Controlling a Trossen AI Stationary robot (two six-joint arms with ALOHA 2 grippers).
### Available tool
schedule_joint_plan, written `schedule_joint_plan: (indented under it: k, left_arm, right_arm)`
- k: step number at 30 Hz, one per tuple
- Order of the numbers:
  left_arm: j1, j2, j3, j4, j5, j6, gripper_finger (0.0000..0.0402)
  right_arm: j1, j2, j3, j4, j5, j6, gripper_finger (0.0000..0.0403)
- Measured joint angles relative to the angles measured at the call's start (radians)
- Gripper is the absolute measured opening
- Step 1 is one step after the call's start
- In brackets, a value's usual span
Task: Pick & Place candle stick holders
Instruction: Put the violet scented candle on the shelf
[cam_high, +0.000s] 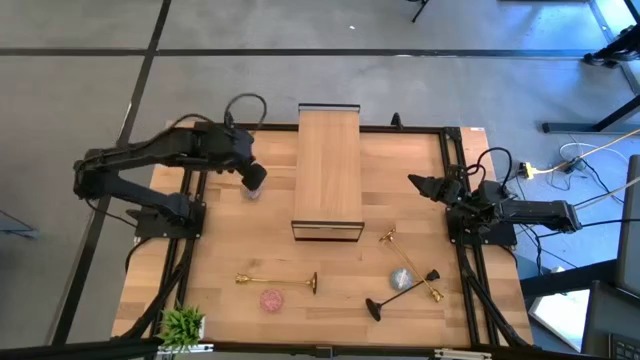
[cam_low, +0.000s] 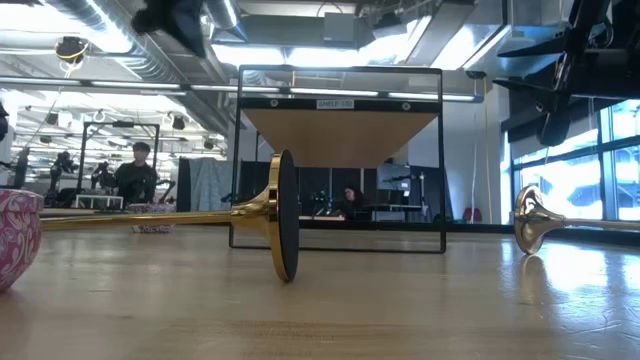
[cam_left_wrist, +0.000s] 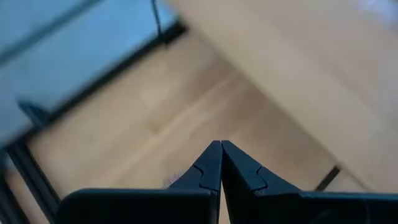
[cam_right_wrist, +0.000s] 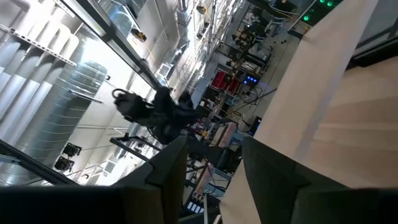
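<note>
My left gripper (cam_high: 255, 178) is shut and empty, high above the table's far left part; its shut fingers show in its wrist view (cam_left_wrist: 221, 165). A small purplish cup (cam_high: 251, 192) stands on the table just below it. My right gripper (cam_high: 413, 183) is open and empty, raised at the right (cam_right_wrist: 214, 168). A gold holder (cam_high: 280, 281) lies on its side near the front, resting on the rim of its round base (cam_low: 285, 215). A pink cup (cam_high: 272, 299), a blue cup (cam_high: 402, 279), a second gold holder (cam_high: 405, 260) and a long black holder (cam_high: 400, 295) rest on the table.
A long wooden plank (cam_high: 328, 160) sits raised on a black frame (cam_low: 340, 240) at the table's middle far side. A green potted plant (cam_high: 182, 325) stands at the front left corner. People show in the room beyond the table (cam_low: 135, 175).
</note>
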Motion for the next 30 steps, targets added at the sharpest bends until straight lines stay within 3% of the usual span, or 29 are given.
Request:
schedule_joint_plan:
  k: [6, 15, 19, 23, 30]
  left_arm:
    - [0.066, 0.039, -0.182, 0.007, 0.12, -0.156, 0.0003]
    - [0.166, 0.054, -0.429, 0.215, 0.265, -0.103, 0.0004]
    - [0.21, 0.054, -0.468, 0.328, 0.398, -0.01, 0.0013]
    - [0.234, 0.054, -0.468, 0.389, 0.406, 0.043, 0.0059]
    - [0.277, 0.069, -0.468, 0.329, 0.34, 0.052, 0.0178]
  right_arm:
    - [0.0, 0.0, 0.0, -0.004, 0.0, 0.0, 0.0158]
    - [0.0, 0.0, 0.0, -0.055, 0.026, 0.037, 0.0158]
    - [0.0, 0.0, 0.0, -0.059, 0.027, 0.049, 0.0158]
    - [0.0, 0.0, 0.0, -0.059, 0.026, 0.049, 0.0158]
    - [0.0, 0.0, 0.0, -0.059, 0.026, 0.053, 0.0158]
